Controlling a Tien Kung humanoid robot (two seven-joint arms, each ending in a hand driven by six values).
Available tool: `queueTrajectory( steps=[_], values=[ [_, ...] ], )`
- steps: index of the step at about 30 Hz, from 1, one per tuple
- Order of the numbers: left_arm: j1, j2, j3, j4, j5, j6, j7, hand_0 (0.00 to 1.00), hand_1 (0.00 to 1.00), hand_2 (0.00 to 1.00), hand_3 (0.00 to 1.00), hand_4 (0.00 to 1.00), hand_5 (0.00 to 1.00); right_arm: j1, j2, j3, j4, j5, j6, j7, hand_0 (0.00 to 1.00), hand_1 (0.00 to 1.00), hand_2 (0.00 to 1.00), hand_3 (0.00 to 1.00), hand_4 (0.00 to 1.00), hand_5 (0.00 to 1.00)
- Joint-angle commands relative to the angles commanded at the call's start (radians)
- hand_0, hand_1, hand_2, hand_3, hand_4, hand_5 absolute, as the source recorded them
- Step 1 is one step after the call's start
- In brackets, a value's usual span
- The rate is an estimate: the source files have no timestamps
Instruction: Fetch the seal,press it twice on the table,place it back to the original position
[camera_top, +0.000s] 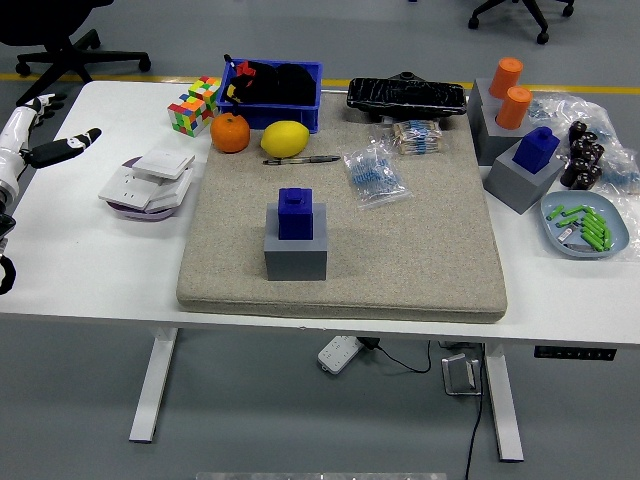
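**Seal seated in its holder, left hand empty at the table's edge**

Nearest the camera, the blue seal (294, 213) stands upright in the grey holder (295, 255), a little toward seven o'clock from the middle of the beige mat (420, 250). Nothing touches it. Judged from that alone, the task is either finished or not begun: the seal sits where it belongs, and the mat shows no mark that would say whether it was pressed twice. The frame cannot settle which.

At nine o'clock, the left hand (40, 135) is in view, the arm behind it mostly cut off by the picture's edge. Its fingers look spread and loose, with nothing in them. It is well apart from the seal. The right hand does not appear at all.

Farther back, a white stack of flat items (148, 180) lies just beside the mat at ten o'clock. Beyond it are a colour cube (193, 105), an orange (230, 132), a lemon (284, 138) and a pen (300, 159) along the mat's far edge, with a blue bin (272, 93) behind them; its dark contents are hard to make out. At two o'clock a second blue seal (537, 148) rests on another grey block (520, 180), with two orange cylinders (511, 92) behind it.
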Motion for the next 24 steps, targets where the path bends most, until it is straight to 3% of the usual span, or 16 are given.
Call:
queueTrajectory(
  steps=[24],
  values=[
    [0.026,0.001,0.021,-0.008,-0.036,0.004,-0.015,0.896,0.894,0.883,0.881,0.845,0.431,0.007,-0.003,-0.012,0.0,0.003,-0.001,-0.001,0.735,0.684,0.653,0.622,0.725,0.518]
  ],
)
